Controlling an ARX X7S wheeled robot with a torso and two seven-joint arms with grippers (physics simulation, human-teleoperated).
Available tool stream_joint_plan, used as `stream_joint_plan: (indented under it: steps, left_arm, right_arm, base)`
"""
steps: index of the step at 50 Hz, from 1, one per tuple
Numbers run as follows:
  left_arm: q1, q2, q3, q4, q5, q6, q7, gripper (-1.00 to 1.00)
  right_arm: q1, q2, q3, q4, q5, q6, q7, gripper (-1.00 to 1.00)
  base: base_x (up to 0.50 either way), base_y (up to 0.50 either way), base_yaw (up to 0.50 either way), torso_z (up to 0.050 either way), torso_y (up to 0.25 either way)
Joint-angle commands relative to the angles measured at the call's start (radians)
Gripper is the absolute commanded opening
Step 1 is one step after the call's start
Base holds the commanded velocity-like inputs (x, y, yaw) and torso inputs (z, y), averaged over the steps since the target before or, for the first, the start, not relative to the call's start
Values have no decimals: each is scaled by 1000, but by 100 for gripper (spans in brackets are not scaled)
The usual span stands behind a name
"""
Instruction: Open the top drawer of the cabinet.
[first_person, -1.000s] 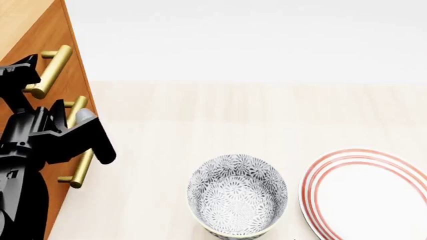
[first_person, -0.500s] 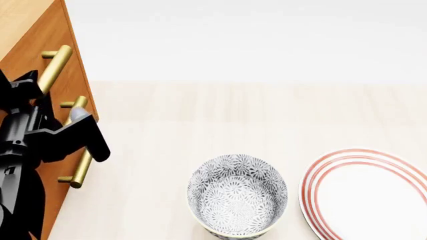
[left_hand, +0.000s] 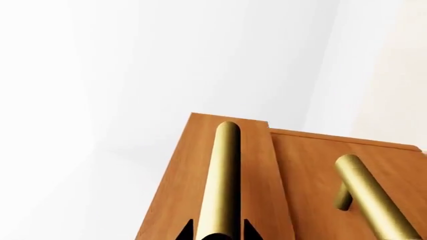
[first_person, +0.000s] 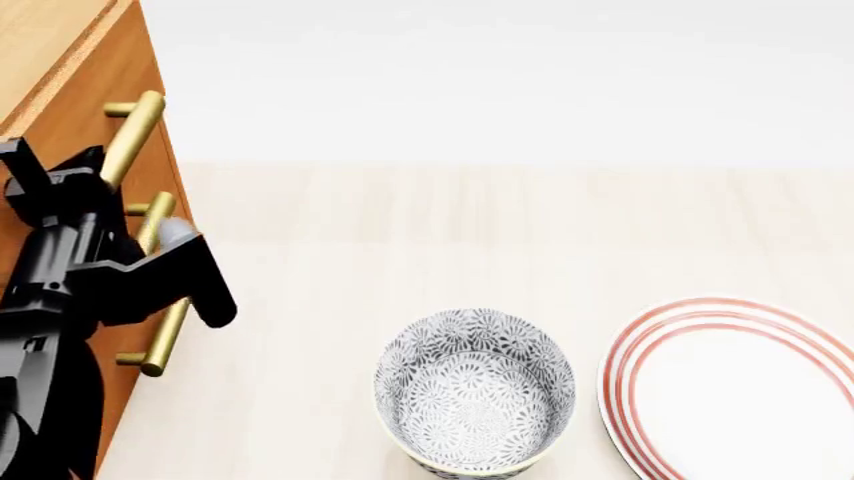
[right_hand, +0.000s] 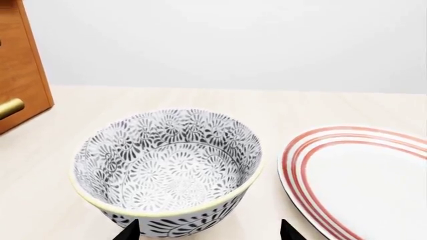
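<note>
1. Our left gripper (first_person: 60, 180) is closed around the brass handle (left_hand: 222, 185) of the top drawer (left_hand: 230, 150); in the left wrist view the bar runs straight out between 2 dark fingertips (left_hand: 185, 231), 1 tight against each side of it.
2. In the head view we see the black left arm rising along the cabinet front at the left edge, its tip at the lower part of the uppermost handle (first_person: 134, 135).
3. The top drawer stands slightly proud of the cabinet (first_person: 100, 60) face: in the left wrist view its front panel sits a step forward of the panel beside it.
4. A second brass handle (left_hand: 370, 195) shows on that neighbouring panel; in the head view we count 2 handles in a column, the lower 1 partly hidden by the arm.
5. Our right gripper (right_hand: 208, 231) shows only as 2 dark fingertips at the edge of the right wrist view, spread apart with nothing between them, just in front of the patterned bowl (right_hand: 167, 170).
6. The bowl (first_person: 474, 390) stands upright on the pale wooden surface (first_person: 467, 230), right of the cabinet and apart from it.
7. A white plate with red rings (first_person: 734, 385) lies just beside the bowl, on its right.
</note>
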Motion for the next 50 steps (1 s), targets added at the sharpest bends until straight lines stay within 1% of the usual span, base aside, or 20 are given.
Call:
stream_joint_plan:
  steps: [1,17,27,38,46,47,50]
  left_arm:
    - [-11,42,39,21,-11,28,17,-100]
    - [-20,104,103,42,10,56,39,-100]
    - [-17,150,165,77,43,61,64,-100]
    - [-12,179,192,129,54,57,87,-100]
    - [-9,182,190,124,52,56,74,-100]
    - [-7,185,180,117,44,46,77,100]
    - [-12,180,176,108,46,47,64,100]
  right_arm:
    - [4,2,-2,6,7,-5,1,100]
    - [6,5,-8,18,19,-13,-4,100]
    - [5,8,-14,21,26,-17,-8,100]
    - [5,13,-21,17,29,-16,-9,100]
    - [8,13,-25,25,31,-20,-9,100]
    - [6,14,-25,22,32,-17,-9,100]
    - [7,15,-27,19,33,-13,-7,100]
  base:
    - [11,0,-3,0,0]
    - [1,0,-3,0,0]
    - [0,0,-2,0,0]
    - [-6,0,0,0,2]
    - [-7,0,0,0,3]
    - [0,0,0,0,0]
    - [0,0,0,0,0]
